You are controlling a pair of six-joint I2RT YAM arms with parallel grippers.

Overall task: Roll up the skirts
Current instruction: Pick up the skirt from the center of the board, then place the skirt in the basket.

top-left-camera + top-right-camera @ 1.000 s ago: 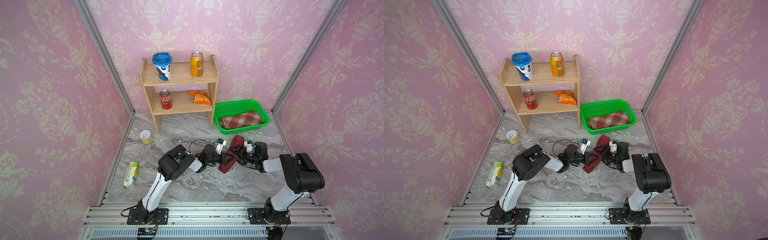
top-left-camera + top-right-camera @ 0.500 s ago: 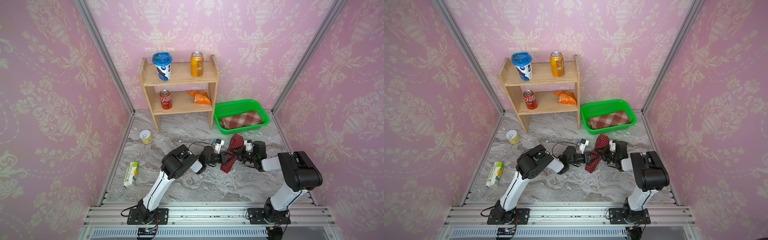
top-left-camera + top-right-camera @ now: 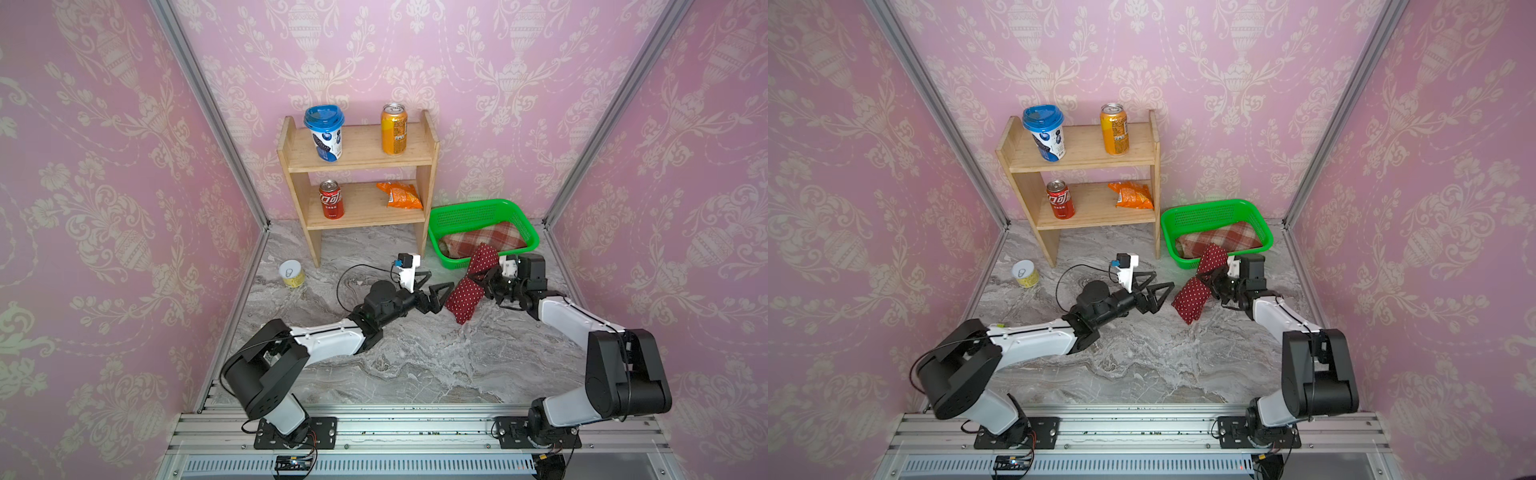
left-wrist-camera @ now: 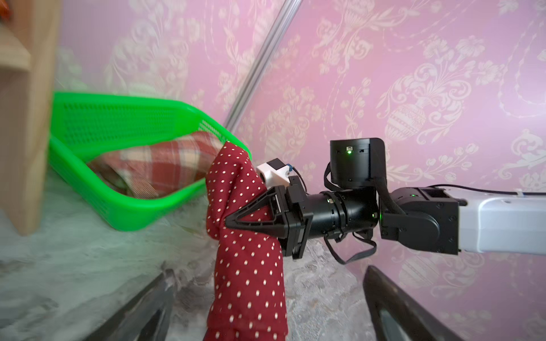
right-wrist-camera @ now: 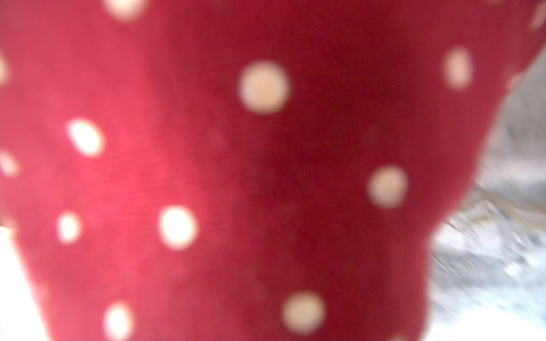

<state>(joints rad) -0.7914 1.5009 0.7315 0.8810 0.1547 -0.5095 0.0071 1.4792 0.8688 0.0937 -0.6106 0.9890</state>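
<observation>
Holding left gripper (image 3: 438, 283) wide open, empty, just beside polka-dot skirt (image 3: 465, 297). Pinching its bunched middle with right gripper (image 3: 482, 279). Judging cloth light, limp, slippery; gripping an edge likely best. Seeing plaid skirt (image 3: 486, 239) lying in green basket (image 3: 469, 216).

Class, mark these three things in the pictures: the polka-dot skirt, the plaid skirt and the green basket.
polka-dot skirt (image 3: 465, 297): in a top view, on its lower half.
plaid skirt (image 3: 486, 239): in a top view, on the middle of its upper face.
green basket (image 3: 465, 217): in a top view, on its perforated back wall.
</observation>
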